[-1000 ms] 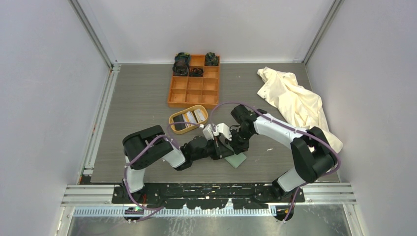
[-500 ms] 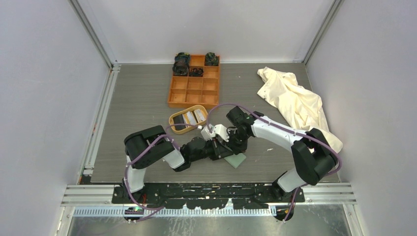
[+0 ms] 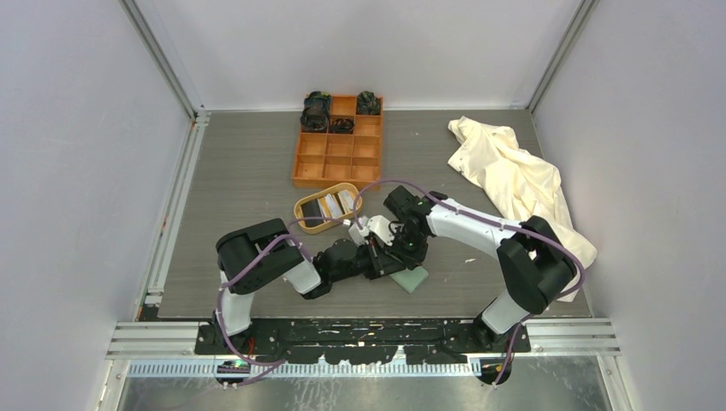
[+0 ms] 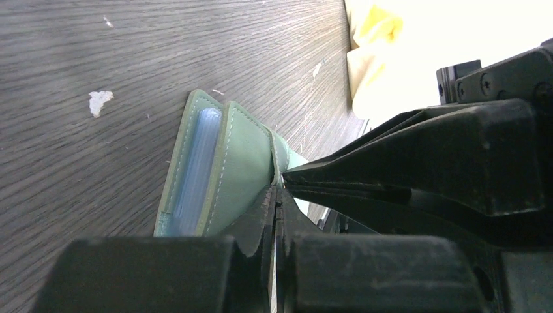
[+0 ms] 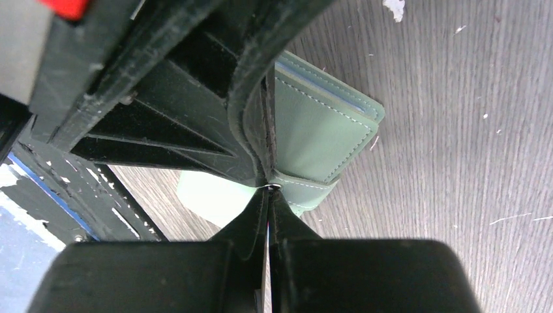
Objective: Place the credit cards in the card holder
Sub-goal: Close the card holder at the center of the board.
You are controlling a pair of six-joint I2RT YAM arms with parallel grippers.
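A cream cloth (image 3: pixel 514 171) sprawls toward the tabletop's (image 3: pixel 240 171) far right corner, and an orange box (image 3: pixel 338 154) sits mid far edge. The credit cards (image 3: pixel 334 204) lie in an oval tray (image 3: pixel 301 205) just in front of it. Near the middle of the near edge, the card holder (image 4: pixel 241 156) lies partly fanned (pale pockets showing), with the left gripper (image 4: pixel 275 195) and the right gripper (image 5: pixel 269 192) both pinched tight on its edge, tip to tip.
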